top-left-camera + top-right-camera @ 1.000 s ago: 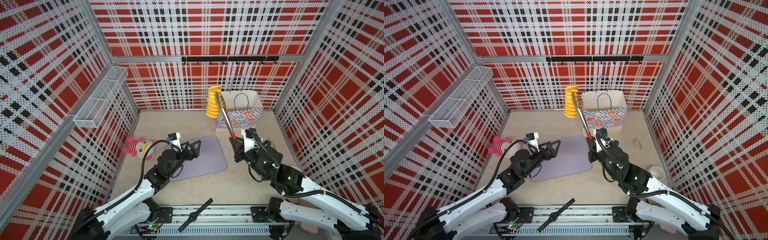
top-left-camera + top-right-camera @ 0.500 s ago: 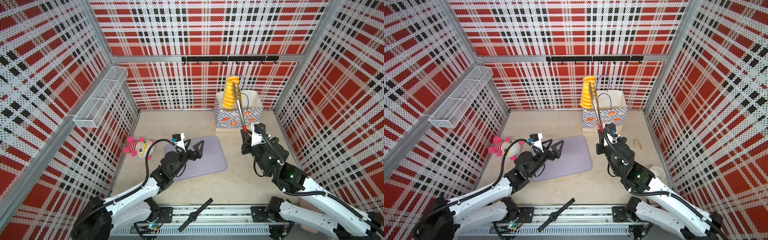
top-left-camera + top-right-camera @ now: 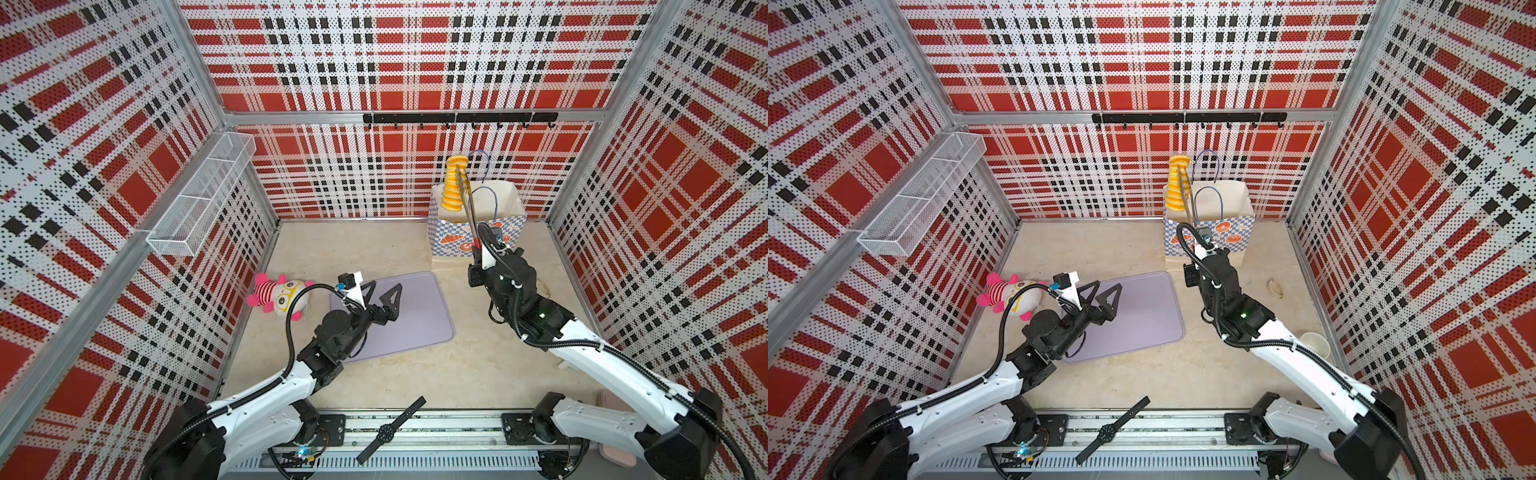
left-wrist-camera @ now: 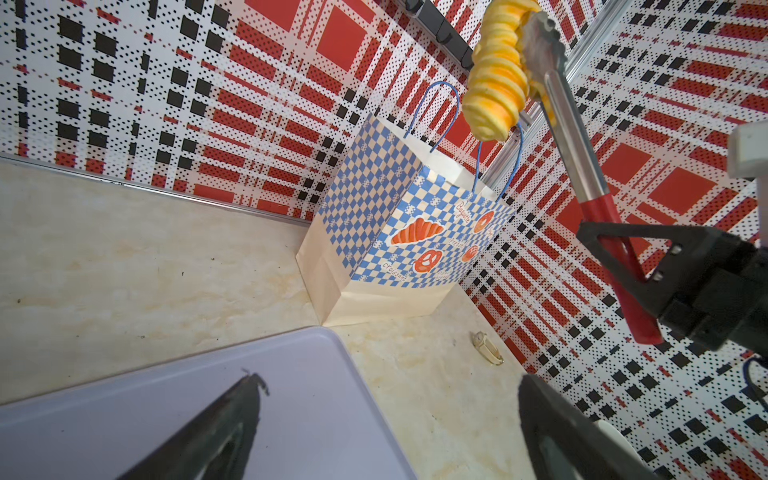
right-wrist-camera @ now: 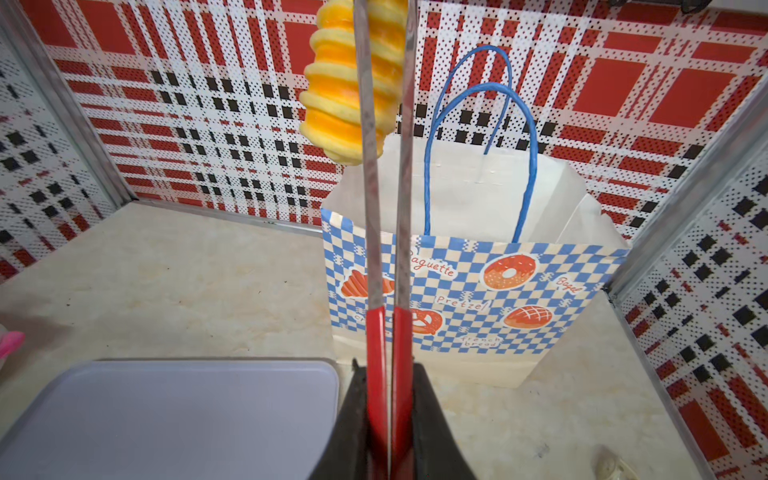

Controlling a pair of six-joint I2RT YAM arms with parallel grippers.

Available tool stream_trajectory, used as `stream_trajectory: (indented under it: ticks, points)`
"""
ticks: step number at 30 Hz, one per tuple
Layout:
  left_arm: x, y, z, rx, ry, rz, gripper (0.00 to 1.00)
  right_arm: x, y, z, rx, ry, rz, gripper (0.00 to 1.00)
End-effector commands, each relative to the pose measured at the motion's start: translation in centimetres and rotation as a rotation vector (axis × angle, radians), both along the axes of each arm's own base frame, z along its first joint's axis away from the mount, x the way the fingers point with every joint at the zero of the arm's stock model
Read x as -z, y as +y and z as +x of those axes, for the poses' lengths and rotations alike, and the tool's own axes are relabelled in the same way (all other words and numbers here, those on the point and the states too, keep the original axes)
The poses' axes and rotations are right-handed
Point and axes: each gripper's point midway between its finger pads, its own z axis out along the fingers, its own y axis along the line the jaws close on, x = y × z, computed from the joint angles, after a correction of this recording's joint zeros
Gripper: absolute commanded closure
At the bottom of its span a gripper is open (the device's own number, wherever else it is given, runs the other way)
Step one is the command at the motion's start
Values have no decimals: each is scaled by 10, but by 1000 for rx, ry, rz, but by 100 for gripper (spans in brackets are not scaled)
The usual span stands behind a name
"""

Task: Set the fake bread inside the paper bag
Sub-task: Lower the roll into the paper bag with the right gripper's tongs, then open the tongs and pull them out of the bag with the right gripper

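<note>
Our right fingers (image 5: 349, 428) squeeze tongs (image 5: 376, 353) holding the ridged loaf (image 3: 452, 189) above the paper bag's (image 5: 582, 266) rim, undropped; left fingers (image 4: 245, 399) spread.

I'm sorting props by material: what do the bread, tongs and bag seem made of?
The bread: glossy, ridged yellow-orange, probably soft plastic or foam. The tongs: shiny bare metal arms, likely steel, red handle sleeves, perhaps plastic. The bag: matte printed paper with crisp folds, blue cord handles.
</note>
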Motion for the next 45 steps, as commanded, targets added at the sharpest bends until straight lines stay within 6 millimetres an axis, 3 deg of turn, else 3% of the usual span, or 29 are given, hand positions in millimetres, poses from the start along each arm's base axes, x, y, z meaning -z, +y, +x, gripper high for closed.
stream_trajectory:
  ticks: [1, 13, 21, 38, 45]
  points:
    - [-5, 2, -2, 4, -25, -13, 2, -29, -9, 11, 75, -80, 20, 88]
    - [-6, 4, -4, 2, -27, -20, 2, 13, -8, 36, 165, 9, -124, 85]
    - [-6, 5, -4, 0, -27, -19, 2, 24, -6, 38, 166, 46, -127, 72]
    - [-7, 6, -4, -3, -29, -24, 2, 8, -8, 29, 144, 27, -72, 68]
    - [-3, 18, 2, -77, -3, -33, 2, -10, 5, 2, -26, -9, 84, 70]
